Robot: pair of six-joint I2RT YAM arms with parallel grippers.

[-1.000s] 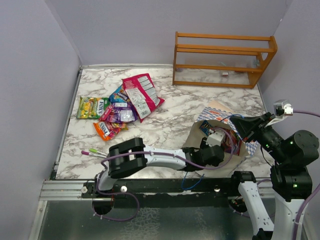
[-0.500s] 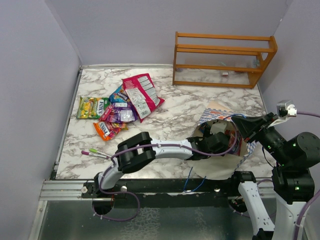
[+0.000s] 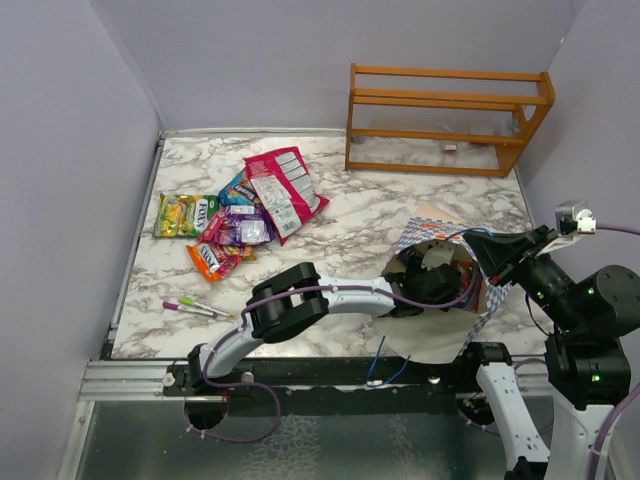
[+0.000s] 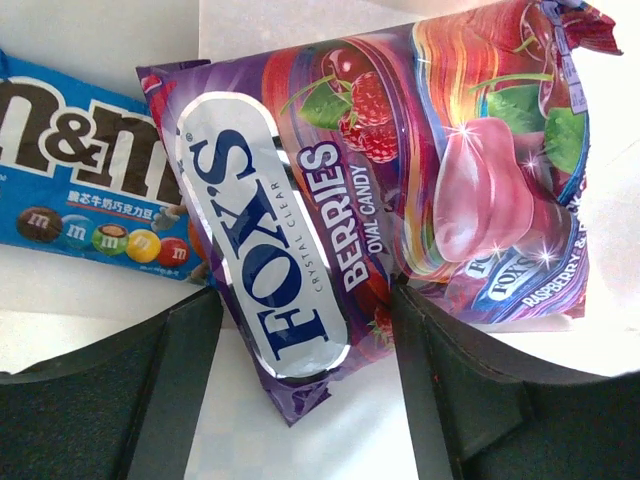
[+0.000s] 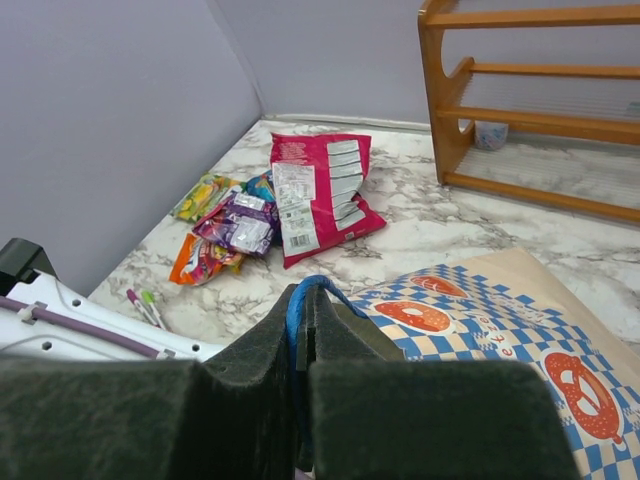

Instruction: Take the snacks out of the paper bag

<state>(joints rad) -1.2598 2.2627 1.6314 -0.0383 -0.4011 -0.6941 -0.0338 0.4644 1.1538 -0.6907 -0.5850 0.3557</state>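
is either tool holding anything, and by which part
The right tool is shut on the blue cord handle of the paper bag. The left tool is closed on a purple Fox's packet.

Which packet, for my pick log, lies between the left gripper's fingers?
The purple berry candy packet: its lower end sits between the left gripper's fingers; the blue chocolate packet lies to one side.
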